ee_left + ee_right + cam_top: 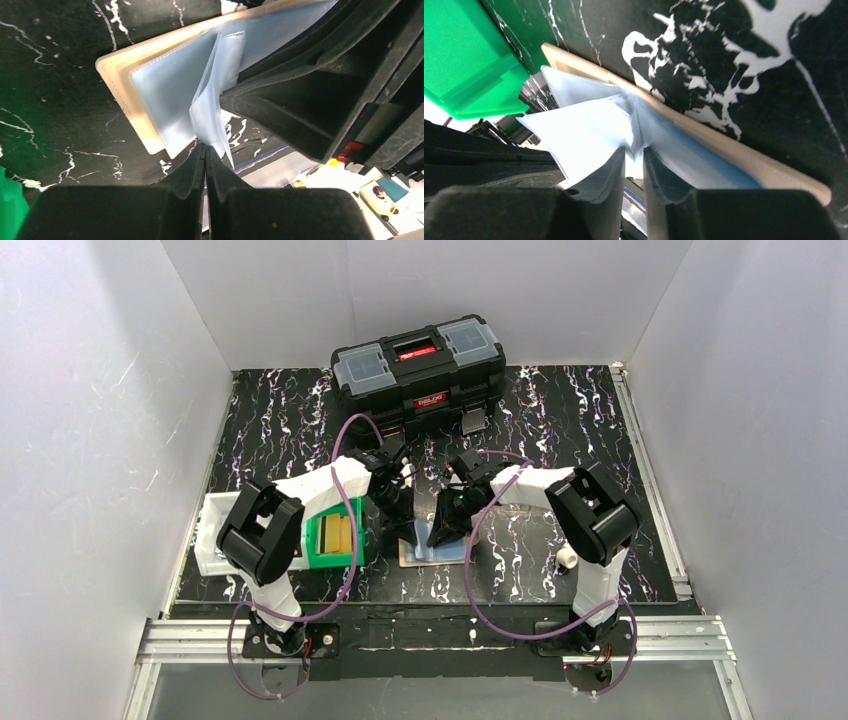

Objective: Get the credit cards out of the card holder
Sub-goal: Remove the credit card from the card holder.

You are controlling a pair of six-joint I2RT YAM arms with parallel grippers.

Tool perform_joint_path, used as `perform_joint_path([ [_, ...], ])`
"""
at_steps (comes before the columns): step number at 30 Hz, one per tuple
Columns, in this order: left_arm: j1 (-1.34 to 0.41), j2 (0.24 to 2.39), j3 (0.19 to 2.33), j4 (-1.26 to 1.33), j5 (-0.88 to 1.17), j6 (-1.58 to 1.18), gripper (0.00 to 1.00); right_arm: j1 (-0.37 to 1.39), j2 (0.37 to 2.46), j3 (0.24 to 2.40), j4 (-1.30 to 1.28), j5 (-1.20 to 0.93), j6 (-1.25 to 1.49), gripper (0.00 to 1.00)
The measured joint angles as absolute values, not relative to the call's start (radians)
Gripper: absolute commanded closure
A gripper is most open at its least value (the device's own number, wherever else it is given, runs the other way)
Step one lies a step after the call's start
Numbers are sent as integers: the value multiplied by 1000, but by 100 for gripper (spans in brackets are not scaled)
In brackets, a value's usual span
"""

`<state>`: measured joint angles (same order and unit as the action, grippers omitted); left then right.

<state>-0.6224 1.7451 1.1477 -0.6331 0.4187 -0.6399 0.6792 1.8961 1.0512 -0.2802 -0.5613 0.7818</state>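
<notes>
The tan card holder (432, 556) lies open on the black marbled table between my two grippers. Its tan edge (117, 82) frames pale blue clear sleeves. One sleeve leaf (212, 107) stands up from the fold, and my left gripper (205, 146) is shut on its lower edge. My right gripper (634, 151) sits at the same fold with a narrow gap between its fingers, and a lifted leaf (584, 130) rests against its left finger. A blue band (719, 172) shows inside the flat sleeve. I cannot tell the credit cards from the sleeves. From above, the left gripper (405, 528) and right gripper (441, 530) almost touch.
A black toolbox (418, 370) stands at the back centre. A green bin (335, 536) holding yellow-tan slabs sits left of the holder, beside a white tray (208, 538). The bin's corner (469, 60) is close to the holder. A small white piece (566, 557) lies near the right arm.
</notes>
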Motion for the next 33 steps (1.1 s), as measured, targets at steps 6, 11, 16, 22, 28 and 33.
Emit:
perform_joint_path([
  [6,-633,1743,1168,-621,426,-657,100,684,1828,1051,-321,-511,783,49],
  [11,-642,1743,1208,-622,414,-668,100,669,1727,1051,-347,-486,784,43],
  [16,-653,1744,1245,-629,399,-670,100,649,1644,1051,-366,-459,786,37],
  [22,-663,1745,1269,-663,327,-673,95,642,1629,1049,-407,-403,782,35],
  [28,-607,1726,1247,-720,226,-672,75,701,1660,1098,-504,-279,759,29],
  [33,-481,1657,1223,-751,217,-657,72,828,1755,1253,-604,-103,736,25],
])
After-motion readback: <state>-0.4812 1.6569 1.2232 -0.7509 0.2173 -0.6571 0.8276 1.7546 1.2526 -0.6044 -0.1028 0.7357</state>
